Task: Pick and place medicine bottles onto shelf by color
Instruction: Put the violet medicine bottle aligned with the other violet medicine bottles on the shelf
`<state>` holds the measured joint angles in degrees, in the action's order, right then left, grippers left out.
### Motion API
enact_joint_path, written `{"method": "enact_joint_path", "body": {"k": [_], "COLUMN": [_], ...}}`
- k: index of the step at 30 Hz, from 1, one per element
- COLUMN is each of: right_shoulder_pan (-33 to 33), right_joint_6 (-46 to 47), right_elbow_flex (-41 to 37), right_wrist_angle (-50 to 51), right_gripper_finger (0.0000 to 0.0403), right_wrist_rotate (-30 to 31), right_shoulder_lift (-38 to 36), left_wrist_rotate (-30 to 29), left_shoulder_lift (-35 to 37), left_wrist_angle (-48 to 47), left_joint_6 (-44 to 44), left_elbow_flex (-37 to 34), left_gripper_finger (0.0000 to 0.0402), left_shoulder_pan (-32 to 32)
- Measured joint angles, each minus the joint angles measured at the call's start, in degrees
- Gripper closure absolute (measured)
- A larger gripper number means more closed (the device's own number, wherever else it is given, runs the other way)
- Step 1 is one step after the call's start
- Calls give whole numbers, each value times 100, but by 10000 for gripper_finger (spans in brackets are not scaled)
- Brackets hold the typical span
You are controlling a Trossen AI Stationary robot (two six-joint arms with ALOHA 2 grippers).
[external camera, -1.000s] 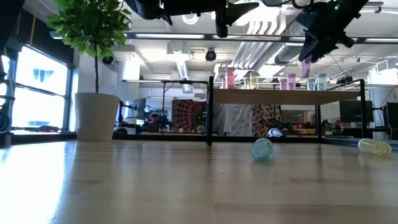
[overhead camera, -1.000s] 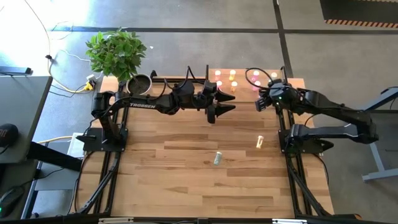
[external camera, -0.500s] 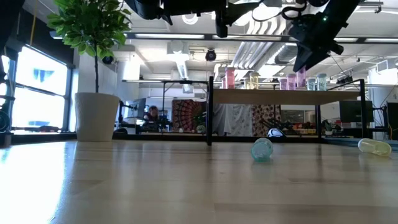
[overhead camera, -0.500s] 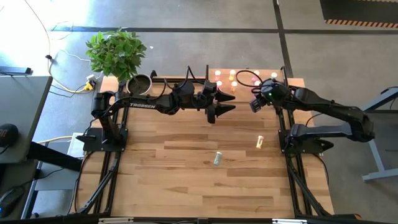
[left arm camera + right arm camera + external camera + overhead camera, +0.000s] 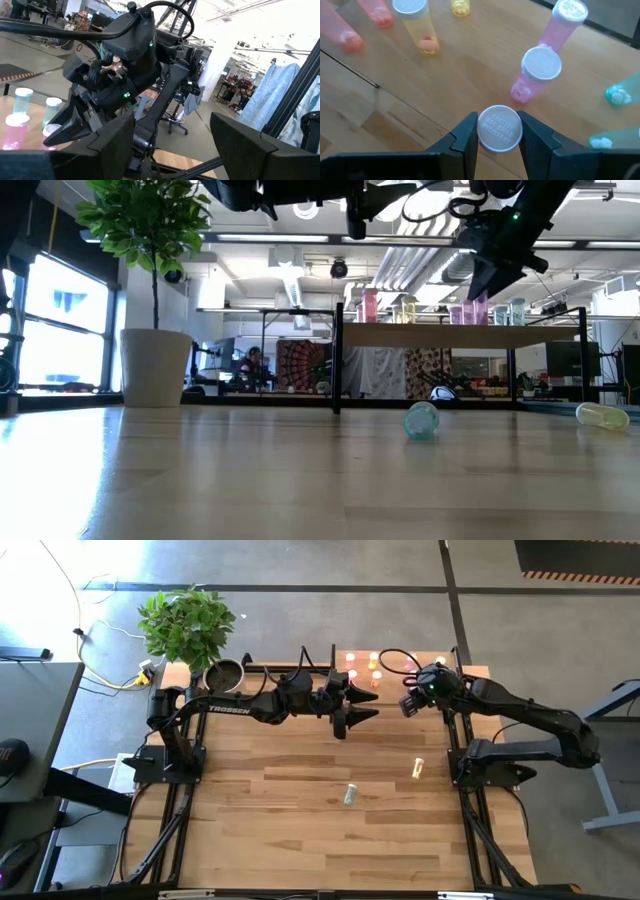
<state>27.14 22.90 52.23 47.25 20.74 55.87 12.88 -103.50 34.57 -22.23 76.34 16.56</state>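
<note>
Right wrist view: right gripper [image 5: 499,142] is pinching a white-capped bottle [image 5: 499,128] above the shelf [image 5: 445,85].
Left gripper [image 5: 362,705] is hovering, fingers spread, at the shelf's 8 o'clock; two bottles [image 5: 350,795] are lying on the table [image 5: 270,830].

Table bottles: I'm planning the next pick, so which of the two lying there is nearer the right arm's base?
The yellow bottle, lying beside the right arm's base; the pale green bottle lies nearer the table's middle.

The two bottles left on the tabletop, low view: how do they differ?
The teal bottle lies end-on to the camera nearer the table's middle; the yellow bottle lies side-on toward the right edge. The teal bottle is closer to the camera than the yellow bottle. Both lie tipped over, off the shelf.
</note>
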Motion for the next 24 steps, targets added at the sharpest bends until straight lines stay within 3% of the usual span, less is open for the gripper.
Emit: {"method": "enact_joint_path", "body": {"k": [12,24], "right_shoulder_pan": [0,0], "right_joint_6": [-90,-90], "right_elbow_flex": [11,4], "right_wrist_angle": [-31,31], "right_gripper_finger": [295,256], "right_wrist_rotate": [-29,65], "right_shoulder_lift": [113,121], "left_wrist_rotate": [0,0], "left_shoulder_lift": [0,0], "left_wrist_angle": [0,0], "left_joint_6": [-6,-8], "left_elbow_flex": [0,0], "left_gripper_finger": [149,149], "left_shoulder_pan": [0,0]}}
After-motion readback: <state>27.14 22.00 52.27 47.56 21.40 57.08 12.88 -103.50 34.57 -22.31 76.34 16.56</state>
